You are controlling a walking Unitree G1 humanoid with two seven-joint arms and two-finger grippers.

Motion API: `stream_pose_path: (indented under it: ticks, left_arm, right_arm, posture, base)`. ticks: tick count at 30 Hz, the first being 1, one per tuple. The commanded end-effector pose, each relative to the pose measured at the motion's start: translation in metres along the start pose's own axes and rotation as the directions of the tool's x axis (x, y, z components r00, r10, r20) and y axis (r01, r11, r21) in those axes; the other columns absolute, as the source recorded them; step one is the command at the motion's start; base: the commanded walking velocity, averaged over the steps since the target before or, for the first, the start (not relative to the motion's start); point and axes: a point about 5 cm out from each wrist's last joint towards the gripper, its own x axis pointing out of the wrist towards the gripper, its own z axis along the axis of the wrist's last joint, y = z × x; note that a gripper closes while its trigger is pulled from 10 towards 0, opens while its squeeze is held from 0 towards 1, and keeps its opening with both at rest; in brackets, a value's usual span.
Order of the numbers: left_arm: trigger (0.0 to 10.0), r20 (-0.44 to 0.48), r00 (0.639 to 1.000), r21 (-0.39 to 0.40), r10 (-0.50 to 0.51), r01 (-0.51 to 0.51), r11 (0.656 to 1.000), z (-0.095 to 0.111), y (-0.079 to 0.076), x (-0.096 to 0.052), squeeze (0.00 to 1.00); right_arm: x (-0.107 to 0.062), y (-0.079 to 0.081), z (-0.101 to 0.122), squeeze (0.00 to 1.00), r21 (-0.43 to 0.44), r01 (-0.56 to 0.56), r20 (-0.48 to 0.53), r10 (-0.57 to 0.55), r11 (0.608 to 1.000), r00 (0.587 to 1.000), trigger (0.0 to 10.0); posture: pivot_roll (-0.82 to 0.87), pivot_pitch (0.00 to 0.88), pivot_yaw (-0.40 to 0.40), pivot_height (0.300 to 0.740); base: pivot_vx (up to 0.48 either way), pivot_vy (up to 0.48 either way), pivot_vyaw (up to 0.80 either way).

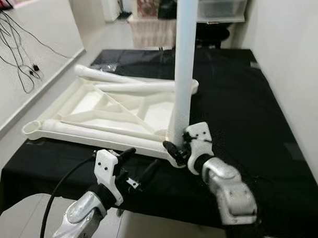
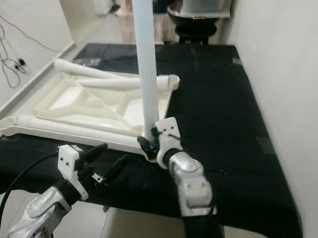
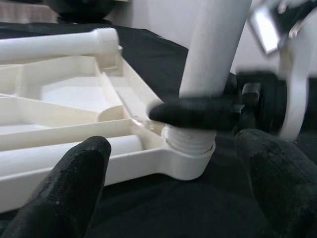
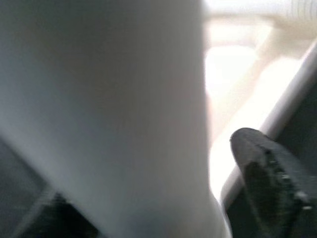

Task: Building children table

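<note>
A white plastic table top (image 1: 109, 112) lies upside down on a black cloth. A white table leg (image 1: 184, 67) stands upright in the top's near right corner socket (image 3: 190, 153), its threaded end showing above the socket. My right gripper (image 1: 174, 149) is open around the leg's base; a black finger (image 3: 198, 113) crosses the leg in the left wrist view. Two more legs (image 1: 134, 81) lie along the top's far edge and one along its near edge (image 1: 96, 131). My left gripper (image 1: 139, 162) is open just in front of the top's near edge, holding nothing.
The black cloth (image 1: 253, 101) covers a low table beside a white wall on the right. Cables (image 1: 20, 62) hang against the wall at the left. Storage boxes (image 1: 220, 6) and a basket stand beyond the far end.
</note>
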Motion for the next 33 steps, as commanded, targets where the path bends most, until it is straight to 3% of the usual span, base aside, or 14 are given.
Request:
stream_pose_path:
  ticks: [1,2,3,5,9,10,12,13,24,26,29,30,31,33]
  left_arm:
    - [10.0,-0.022,1.000,-0.017,0.001,-0.001,1.000,-0.004,0.000,-0.003,0.00]
    - [10.0,-0.022,1.000,-0.017,0.001,-0.001,1.000,-0.004,0.000,-0.003,0.00]
    - [10.0,-0.024,1.000,-0.017,-0.003,0.002,1.000,-0.004,-0.001,-0.002,0.00]
    - [10.0,-0.029,1.000,-0.017,-0.009,0.008,1.000,-0.005,-0.002,-0.003,0.00]
    - [10.0,-0.038,0.999,-0.015,-0.013,0.012,1.000,-0.006,-0.003,-0.005,0.00]
    - [10.0,-0.039,0.999,-0.014,-0.012,0.012,1.000,-0.006,-0.004,-0.006,0.00]
    - [10.0,-0.040,0.999,-0.013,-0.012,0.011,1.000,-0.006,-0.004,-0.006,0.00]
    - [10.0,-0.040,0.999,-0.014,-0.010,0.009,1.000,-0.006,-0.005,-0.007,0.00]
    - [10.0,-0.044,0.999,-0.019,-0.008,0.007,1.000,-0.009,-0.008,-0.007,0.00]
    - [10.0,-0.049,0.999,-0.020,-0.005,0.004,1.000,-0.011,-0.009,-0.009,0.00]
    - [10.0,-0.051,0.999,-0.017,-0.005,0.004,1.000,-0.010,-0.009,-0.010,0.00]
    - [10.0,-0.053,0.999,-0.013,-0.001,0.000,1.000,-0.010,-0.007,-0.012,0.00]
    - [10.0,-0.054,0.999,-0.010,0.002,-0.003,1.000,-0.009,-0.006,-0.012,0.00]
    - [10.0,-0.057,0.998,-0.007,0.002,-0.003,1.000,-0.008,-0.004,-0.012,0.00]
  right_arm:
    - [0.004,0.012,0.013,0.51,-0.073,-0.221,0.064,0.226,0.972,0.972,10.0]
    - [0.004,0.012,0.013,0.51,-0.073,-0.221,0.064,0.226,0.972,0.972,10.0]
    - [0.002,0.011,0.016,0.00,-0.114,-0.351,0.062,0.360,0.929,0.931,10.0]
    - [0.002,0.004,0.017,0.00,-0.145,-0.510,0.015,0.517,0.848,0.856,10.0]
    - [0.005,-0.005,0.018,0.00,-0.123,-0.581,-0.004,0.585,0.805,0.811,10.0]
    - [0.006,-0.008,0.017,0.00,-0.110,-0.602,-0.012,0.605,0.791,0.796,1.8]
    - [0.006,-0.009,0.017,0.00,-0.102,-0.616,-0.018,0.618,0.781,0.786,1.8]
    - [0.006,-0.012,0.015,0.00,-0.087,-0.638,-0.029,0.639,0.765,0.769,0.0]
    - [0.014,-0.026,0.012,0.00,-0.094,-0.597,-0.029,0.598,0.796,0.801,0.0]
    - [0.017,-0.033,0.001,0.00,-0.103,-0.422,-0.035,0.421,0.901,0.907,0.0]
    - [0.016,-0.035,-0.011,0.00,-0.093,-0.268,-0.050,0.264,0.959,0.963,0.0]
    - [0.009,-0.038,-0.025,0.00,-0.007,0.139,-0.043,-0.139,0.990,0.989,0.0]
    - [-0.006,-0.043,-0.038,0.00,0.050,0.436,-0.089,-0.431,0.899,0.898,0.0]
    - [-0.018,-0.020,-0.052,0.00,0.068,0.473,-0.152,-0.459,0.878,0.875,0.0]
  posture:
    - [0.00,0.146,0.076,0.740]
    - [0.00,0.146,0.076,0.740]
    - [0.00,0.145,0.075,0.740]
    - [0.02,0.142,0.078,0.740]
    - [0.03,0.142,0.079,0.740]
    - [0.04,0.141,0.077,0.740]
    - [0.04,0.141,0.077,0.740]
    - [0.05,0.132,0.071,0.740]
    - [0.03,0.133,0.052,0.740]
    - [0.03,0.135,0.038,0.740]
    - [0.04,0.139,0.028,0.740]
    - [0.04,0.144,0.033,0.740]
    - [0.03,0.148,0.037,0.740]
    - [0.03,0.162,0.057,0.740]
  base:
    - [0.000,0.000,0.00]
    - [0.000,0.000,0.00]
    - [0.000,0.000,0.00]
    - [0.000,0.000,0.00]
    - [0.000,0.000,0.00]
    - [0.000,0.000,0.00]
    - [0.000,0.000,0.00]
    - [0.000,0.000,0.00]
    - [0.000,0.000,0.00]
    - [0.000,0.000,0.00]
    - [0.000,0.000,0.00]
    - [0.000,0.000,0.00]
    - [0.000,0.000,0.00]
    - [0.000,0.000,0.00]
